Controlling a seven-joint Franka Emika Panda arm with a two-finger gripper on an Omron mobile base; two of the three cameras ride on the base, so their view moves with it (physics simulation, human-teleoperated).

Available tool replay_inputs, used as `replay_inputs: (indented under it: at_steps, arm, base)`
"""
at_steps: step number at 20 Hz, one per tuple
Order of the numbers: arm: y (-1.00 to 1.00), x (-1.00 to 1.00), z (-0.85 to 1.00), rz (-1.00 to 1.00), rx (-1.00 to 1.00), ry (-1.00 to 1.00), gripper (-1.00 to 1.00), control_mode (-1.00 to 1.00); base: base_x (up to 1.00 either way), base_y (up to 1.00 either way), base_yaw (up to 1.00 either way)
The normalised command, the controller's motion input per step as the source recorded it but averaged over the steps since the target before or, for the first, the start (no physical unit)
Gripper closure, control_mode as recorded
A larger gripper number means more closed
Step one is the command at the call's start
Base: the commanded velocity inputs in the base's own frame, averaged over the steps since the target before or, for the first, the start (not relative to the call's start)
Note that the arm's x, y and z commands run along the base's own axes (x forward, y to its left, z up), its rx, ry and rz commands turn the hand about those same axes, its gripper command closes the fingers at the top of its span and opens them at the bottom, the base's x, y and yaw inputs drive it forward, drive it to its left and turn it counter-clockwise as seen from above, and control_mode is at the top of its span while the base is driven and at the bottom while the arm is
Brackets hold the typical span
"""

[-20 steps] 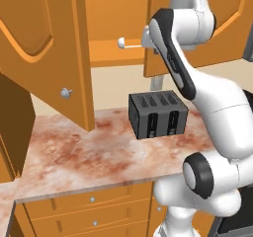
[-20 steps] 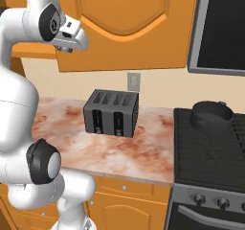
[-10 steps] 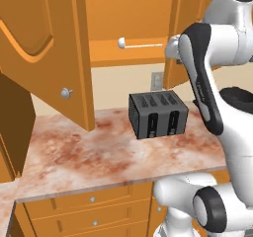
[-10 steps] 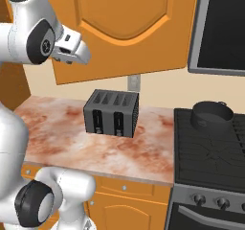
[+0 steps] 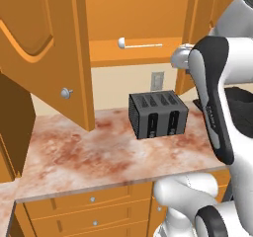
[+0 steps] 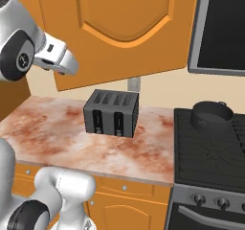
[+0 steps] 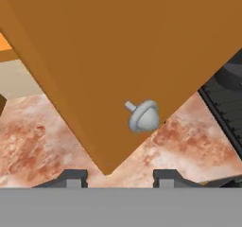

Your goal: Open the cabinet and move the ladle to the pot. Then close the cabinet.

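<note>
The cabinet [image 5: 133,14] stands with both doors swung out. On its shelf lies the ladle [image 5: 141,45], pale, with its bowl to the left. The left door [image 5: 44,48] juts toward me. The right door [image 6: 119,32] hangs over the counter, and its round silver knob [image 7: 143,116] sits just beyond my gripper [image 7: 120,178]. The fingertips [image 7: 75,178] stand apart with nothing between them, so the gripper is open. My hand [image 6: 62,62] hovers left of that door's lower edge. The pot [image 6: 212,115] rests on the stove at the right.
A black slotted toaster [image 6: 112,112] sits mid-counter below the cabinet. The black stove [image 6: 210,150] is at the right with a microwave [image 6: 222,28] above it. The marble counter [image 5: 84,157] has free room left of the toaster. Drawers [image 5: 94,211] run below.
The arm has swung back and lower, still near the right door. The jaws have spread and let go of the knob. The door has come further open.
</note>
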Motion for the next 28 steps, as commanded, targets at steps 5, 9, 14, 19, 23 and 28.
replay_inputs:
  at_steps: [5, 9, 14, 19, 23, 28]
  arm:
    - [0.88, -0.88, 0.01, 0.0, 0.0, 0.0, -1.0, -1.0]
    - [0.94, -0.16, 0.0, 0.0, 0.0, 0.03, -1.0, -1.0]
    - [0.56, 0.5, 0.0, 0.0, 0.0, 0.05, -1.0, -1.0]
    - [0.28, 0.66, 0.0, 0.0, 0.0, 0.04, -1.0, -1.0]
    - [0.12, 0.67, 0.0, 0.0, 0.0, 0.01, -1.0, -1.0]
    - [0.01, 0.7, -0.02, -0.01, -0.01, 0.0, -1.0, -1.0]
  base:
    - [0.0, 0.0, 0.0]
    - [0.0, 0.0, 0.0]
    - [0.0, 0.0, 0.0]
    - [0.0, 0.0, 0.0]
    - [0.0, 0.0, 0.0]
    - [0.0, 0.0, 0.0]
